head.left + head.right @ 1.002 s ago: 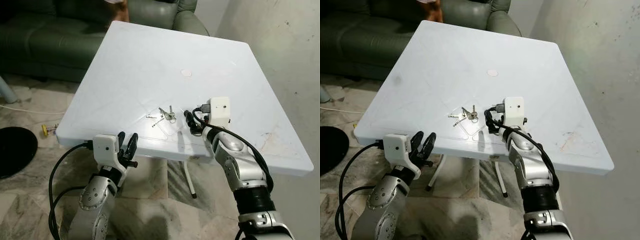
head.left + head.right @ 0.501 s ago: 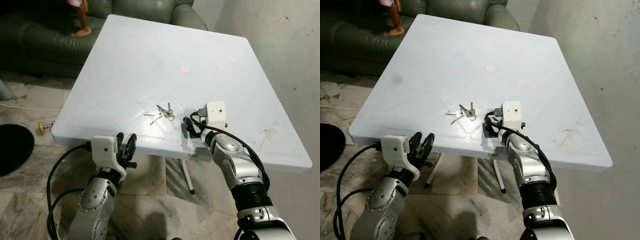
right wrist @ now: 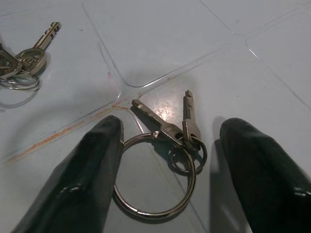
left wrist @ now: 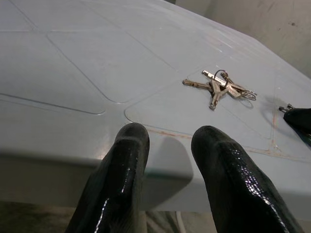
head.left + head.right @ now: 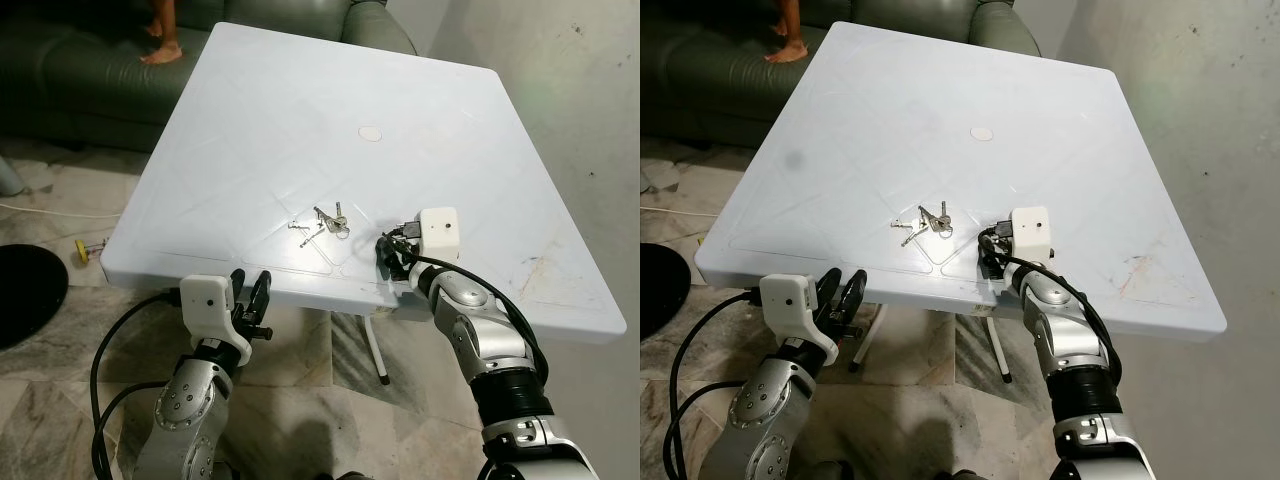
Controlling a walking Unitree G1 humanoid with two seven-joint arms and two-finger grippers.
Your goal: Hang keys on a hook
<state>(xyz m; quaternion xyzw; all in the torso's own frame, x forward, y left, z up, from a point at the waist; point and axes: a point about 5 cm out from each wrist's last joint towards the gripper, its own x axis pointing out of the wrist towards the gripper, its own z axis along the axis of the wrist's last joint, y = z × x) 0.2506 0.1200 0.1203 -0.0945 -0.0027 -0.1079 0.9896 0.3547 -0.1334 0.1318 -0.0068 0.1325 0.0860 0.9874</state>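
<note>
I can read no writing or brand on anything here. At my left, a dark round mat (image 5: 25, 295) lies on the marbled tile floor (image 5: 60, 340). My left gripper (image 5: 252, 304) hangs just below the near edge of the white table (image 5: 300, 110), its two glossy black fingers (image 4: 121, 179) slightly apart and holding nothing. The table is smooth moulded plastic with raised diagonal ribs and a round cap (image 5: 370, 132) at its centre. A bunch of silver keys (image 5: 325, 223) lies flat on it near the front edge, several toothed blades fanned out from a thin wire ring. Right of that, my right gripper (image 5: 388, 258) sits low over the table; its fingers (image 3: 92, 165) are spread wide on either side of a second set (image 3: 167, 145): two small metal keys on linked rings, one large. Behind the table stands a green leather sofa (image 5: 80, 60).
</note>
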